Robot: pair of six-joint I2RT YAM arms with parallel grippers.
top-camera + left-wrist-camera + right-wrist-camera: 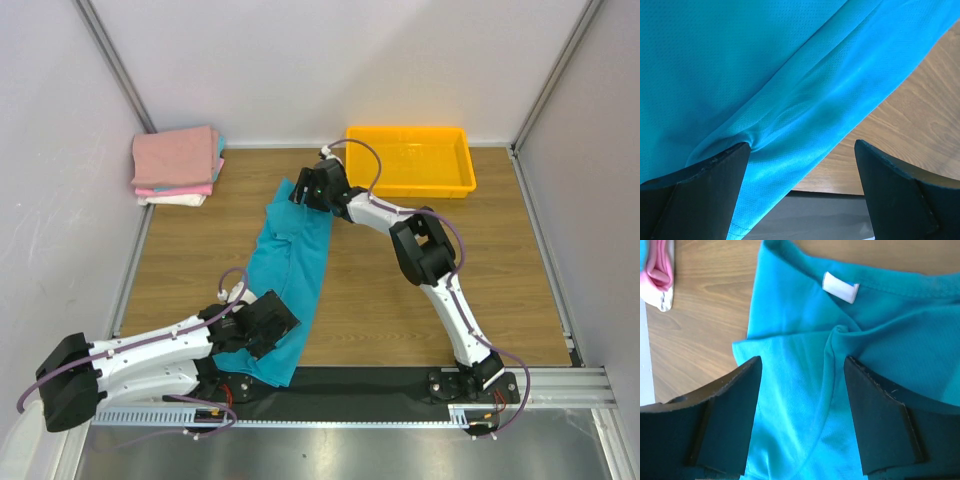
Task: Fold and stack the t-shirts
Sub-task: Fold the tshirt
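Note:
A teal-blue t-shirt lies in a long crumpled strip down the middle of the wooden table. Its collar and white neck label are at the far end. My right gripper hovers over that collar end. In the right wrist view the right gripper is open, its fingers straddling a ridge of cloth. My left gripper is at the near hem. In the left wrist view the left gripper is wide open, with one finger against a fold. Folded pink and white t-shirts are stacked at the far left.
A yellow plastic tray stands at the far right of the table. White walls with metal posts close in the sides and back. A black strip runs along the near edge, by the arm bases.

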